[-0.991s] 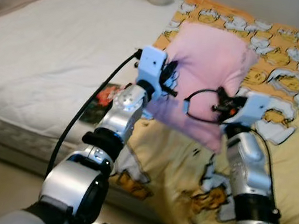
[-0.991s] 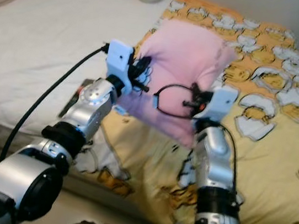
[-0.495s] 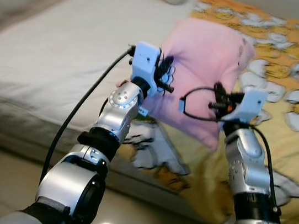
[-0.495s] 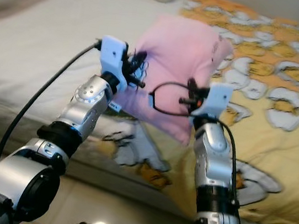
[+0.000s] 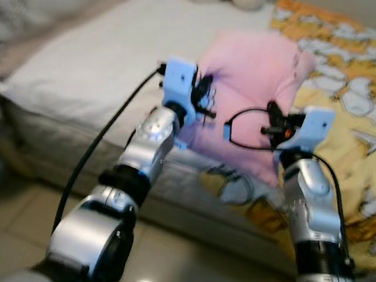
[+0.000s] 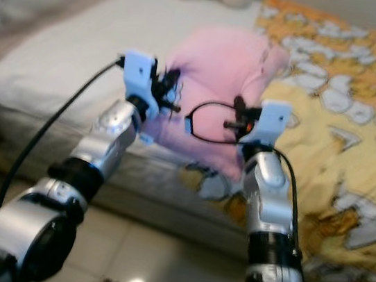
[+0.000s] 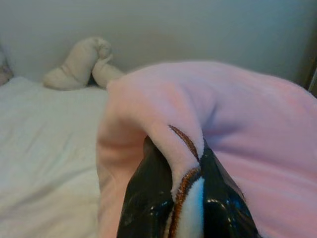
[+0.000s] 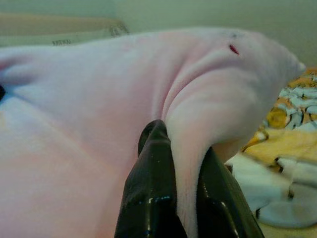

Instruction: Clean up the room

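Pillow (image 5: 255, 87) edges pinched by both claws.

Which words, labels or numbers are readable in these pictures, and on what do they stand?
None is readable.
Dark print on a pale band behind the pink pillow: too blurred to read.
The yellow blanket carries drawings, not words.
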### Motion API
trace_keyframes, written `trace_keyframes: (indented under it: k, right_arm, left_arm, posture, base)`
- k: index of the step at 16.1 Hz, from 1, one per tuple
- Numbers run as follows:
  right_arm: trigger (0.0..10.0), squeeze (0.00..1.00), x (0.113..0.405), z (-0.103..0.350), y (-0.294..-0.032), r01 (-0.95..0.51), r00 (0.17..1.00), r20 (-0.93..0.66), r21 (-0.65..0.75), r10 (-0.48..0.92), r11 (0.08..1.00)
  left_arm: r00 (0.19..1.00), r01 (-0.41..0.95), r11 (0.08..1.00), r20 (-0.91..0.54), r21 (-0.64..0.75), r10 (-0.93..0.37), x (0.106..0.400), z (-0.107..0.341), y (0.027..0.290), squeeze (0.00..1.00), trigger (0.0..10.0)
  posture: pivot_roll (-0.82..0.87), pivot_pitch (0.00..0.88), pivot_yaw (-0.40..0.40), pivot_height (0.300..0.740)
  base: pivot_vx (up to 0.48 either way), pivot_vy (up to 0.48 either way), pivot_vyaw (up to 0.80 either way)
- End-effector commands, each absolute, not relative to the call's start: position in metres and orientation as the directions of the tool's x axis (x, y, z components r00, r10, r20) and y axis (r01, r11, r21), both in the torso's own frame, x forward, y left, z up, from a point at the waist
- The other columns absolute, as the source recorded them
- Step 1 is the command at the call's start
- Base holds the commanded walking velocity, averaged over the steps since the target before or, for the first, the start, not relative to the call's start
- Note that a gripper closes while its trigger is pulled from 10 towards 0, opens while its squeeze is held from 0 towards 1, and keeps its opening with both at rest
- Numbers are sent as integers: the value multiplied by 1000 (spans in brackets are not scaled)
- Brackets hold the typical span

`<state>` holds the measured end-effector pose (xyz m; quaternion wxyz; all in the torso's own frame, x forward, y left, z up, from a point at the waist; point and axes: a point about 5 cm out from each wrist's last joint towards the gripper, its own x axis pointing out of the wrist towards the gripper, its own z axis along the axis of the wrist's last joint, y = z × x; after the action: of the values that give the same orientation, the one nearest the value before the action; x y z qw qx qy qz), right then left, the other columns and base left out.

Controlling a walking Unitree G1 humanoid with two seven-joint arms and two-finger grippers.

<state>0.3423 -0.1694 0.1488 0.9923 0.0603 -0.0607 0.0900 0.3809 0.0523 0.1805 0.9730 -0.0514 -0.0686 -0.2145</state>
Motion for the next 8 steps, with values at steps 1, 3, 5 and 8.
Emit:
trace_keyframes:
  k: [1, 3, 5, 8]
  right_arm:
    - [10000, 0, 342, 148, -175, -171, 980, 123, 99, 159, 980]
    - [10000, 0, 342, 146, -176, -172, 980, 115, 97, 161, 980]
    - [10000, 0, 343, 143, -178, -157, 984, 100, 107, 146, 982]
    - [10000, 0, 341, 140, -175, -167, 983, 97, 104, 157, 981]
  left_arm:
    - [908, 397, 915, 174, -73, -380, 384, 186, 60, 0, 10000]
    - [911, 389, 921, 163, -29, -379, 384, 185, 60, 0, 10000]
    - [922, 357, 934, 150, 33, -358, 385, 183, 62, 0, 10000]
    - [947, 302, 953, 111, 9, -301, 389, 178, 73, 0, 10000]
  posture:
    - [4, 0, 10, 740]
    - [5, 0, 10, 740]
    - [5, 0, 9, 740]
    - [3, 0, 11, 740]
  base:
    - [0, 480, 0]
    - [0, 480, 0]
    - [0, 240, 0]
    - [320, 0, 0]
